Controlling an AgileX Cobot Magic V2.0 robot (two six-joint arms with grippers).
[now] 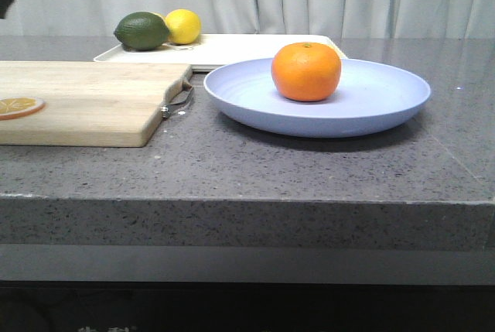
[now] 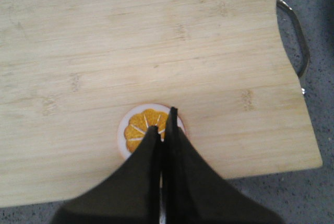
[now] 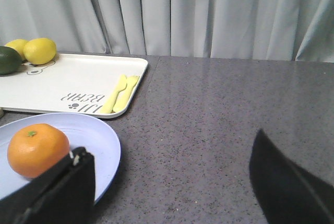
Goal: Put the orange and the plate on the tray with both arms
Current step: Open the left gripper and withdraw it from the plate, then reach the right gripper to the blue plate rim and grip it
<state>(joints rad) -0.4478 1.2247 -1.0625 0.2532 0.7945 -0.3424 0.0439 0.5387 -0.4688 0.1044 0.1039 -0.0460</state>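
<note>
The orange (image 1: 305,71) rests on the lavender-blue plate (image 1: 387,104), which stands on the grey counter right of centre. Behind the plate lies the cream-white tray (image 1: 240,47). In the right wrist view, the orange (image 3: 35,149) and the plate (image 3: 102,143) lie beside one finger of my right gripper (image 3: 169,145). That gripper is open over bare counter with nothing between its fingers, and the tray (image 3: 73,80) lies beyond. My left gripper (image 2: 163,122) is shut and empty, above a dried orange slice (image 2: 142,125) on the cutting board.
A wooden cutting board (image 1: 85,100) with a metal handle (image 1: 179,100) lies left of the plate and carries the orange slice (image 1: 17,105). A lime (image 1: 141,30) and a lemon (image 1: 183,25) sit at the tray's far left end. Yellow cutlery (image 3: 120,93) lies on the tray.
</note>
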